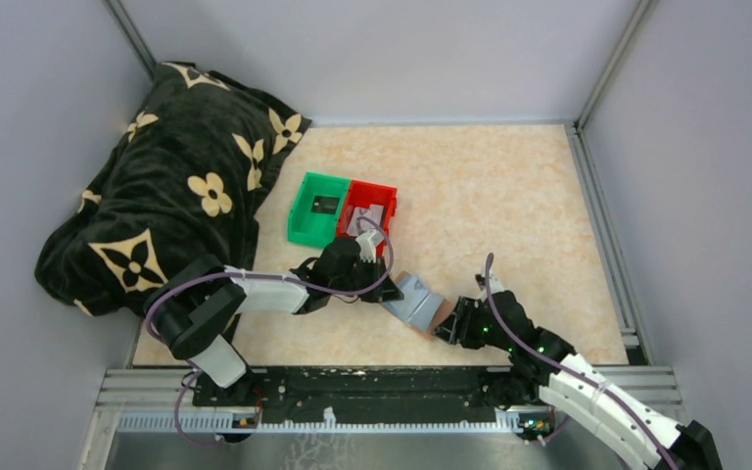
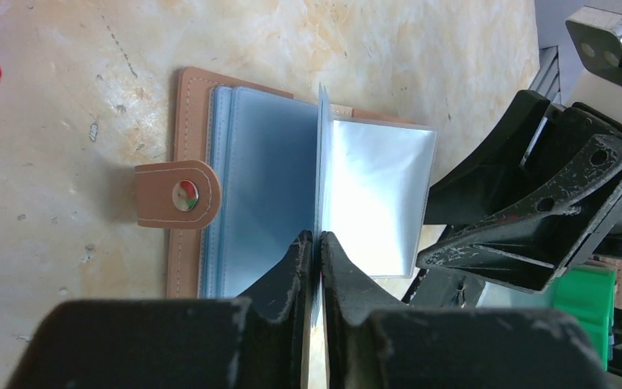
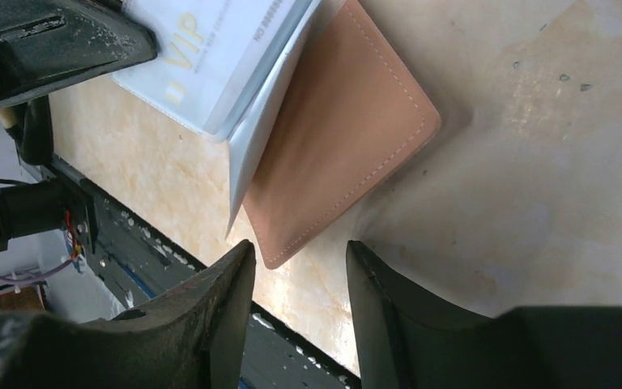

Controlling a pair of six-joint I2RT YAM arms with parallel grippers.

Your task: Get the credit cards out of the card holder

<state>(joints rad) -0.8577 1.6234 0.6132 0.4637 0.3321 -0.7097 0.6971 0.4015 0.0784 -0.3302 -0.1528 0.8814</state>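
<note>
The tan card holder (image 1: pixel 419 302) lies open on the table between my two grippers, its snap tab (image 2: pixel 180 194) to the left. My left gripper (image 2: pixel 317 237) is shut on one of its clear blue-grey sleeve pages (image 2: pixel 321 154), which stands up edge-on. The right gripper (image 3: pixel 300 253) is open just off the corner of the card holder's tan cover (image 3: pixel 348 138), with nothing between its fingers. A pale card printed VIP (image 3: pixel 202 49) sits inside a clear sleeve. A dark card (image 1: pixel 325 205) lies in the green bin and a grey card (image 1: pixel 372 217) in the red bin.
The green bin (image 1: pixel 305 211) and the red bin (image 1: pixel 388 203) stand side by side behind the card holder. A black blanket with cream flowers (image 1: pixel 171 196) is heaped at the back left. The table's near rail (image 1: pixel 372 377) runs close in front of the right gripper.
</note>
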